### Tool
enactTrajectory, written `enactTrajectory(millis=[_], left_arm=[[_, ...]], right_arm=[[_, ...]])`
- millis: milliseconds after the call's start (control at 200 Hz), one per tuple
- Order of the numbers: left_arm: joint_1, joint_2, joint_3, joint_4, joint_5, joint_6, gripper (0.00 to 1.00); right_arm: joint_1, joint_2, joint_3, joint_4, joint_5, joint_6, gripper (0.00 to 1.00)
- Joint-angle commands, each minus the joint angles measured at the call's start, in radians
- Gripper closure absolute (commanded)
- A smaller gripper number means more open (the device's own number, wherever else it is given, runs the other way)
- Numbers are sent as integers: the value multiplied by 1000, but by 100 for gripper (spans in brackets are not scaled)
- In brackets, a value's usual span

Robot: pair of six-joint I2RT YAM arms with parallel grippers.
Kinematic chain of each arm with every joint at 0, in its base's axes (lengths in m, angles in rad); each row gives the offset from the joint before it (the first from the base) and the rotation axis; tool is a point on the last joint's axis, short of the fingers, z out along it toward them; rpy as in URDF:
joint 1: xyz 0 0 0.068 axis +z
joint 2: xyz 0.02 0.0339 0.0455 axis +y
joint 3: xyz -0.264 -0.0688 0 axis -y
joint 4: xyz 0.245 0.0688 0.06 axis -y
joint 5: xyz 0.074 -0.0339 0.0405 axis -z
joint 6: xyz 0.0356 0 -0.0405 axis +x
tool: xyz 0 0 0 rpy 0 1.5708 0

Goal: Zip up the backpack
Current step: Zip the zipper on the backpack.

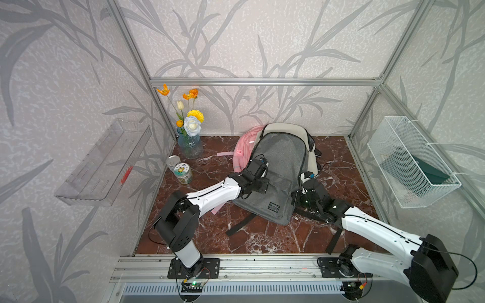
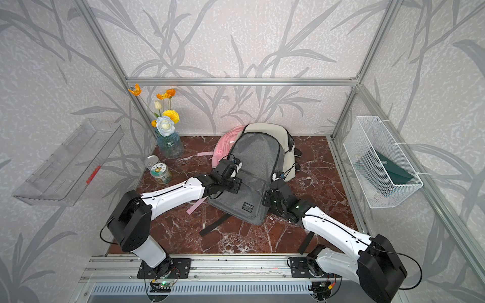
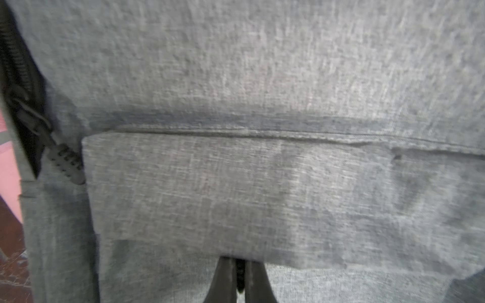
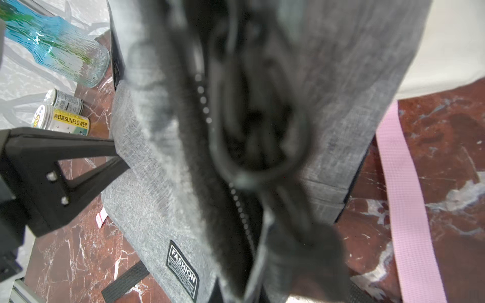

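red marble bench [image 1: 262, 236], grey pack [image 1: 283, 168] lies in its middle | left end effector [image 3: 240, 275] clamped on a dark bit of pack | right end effector [image 1: 304, 181] together at side zip [image 4: 241, 217], hold unclear | step: likely gripping the pull | next: draw it along the track, left holding cloth tight

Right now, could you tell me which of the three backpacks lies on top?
The grey backpack, with the black label patch: it partly covers the cream backpack and the pink backpack, which only peek out from behind it.

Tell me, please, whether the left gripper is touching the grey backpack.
Touching: the left wrist view shows the left gripper shut, its tips against the grey backpack.
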Motion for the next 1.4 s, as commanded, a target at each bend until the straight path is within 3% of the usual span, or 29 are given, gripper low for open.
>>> enactTrajectory(millis=[0, 530, 880, 1035, 1189, 1279, 1394], left_arm=[[13, 7, 15, -59, -1, -20, 98], [133, -35, -31, -74, -26, -73, 98], [232, -51, -10, -137, -157, -140, 98], [295, -32, 17, -136, -109, -166, 97], [295, 17, 73, -98, 38, -142, 96], [281, 34, 102, -94, 50, -134, 96], [269, 33, 130, -91, 61, -120, 96]], right_arm=[[-12, 7, 35, -6, 4, -28, 100], [-12, -24, 11, -20, 65, -6, 100], [-13, -41, 4, -34, 58, -10, 100], [-13, -33, -8, -12, 30, 1, 100], [1, -1, -19, 44, -11, 23, 100], [33, 26, -7, 68, -14, 24, 100], [80, 61, 18, 86, -13, 15, 92]])
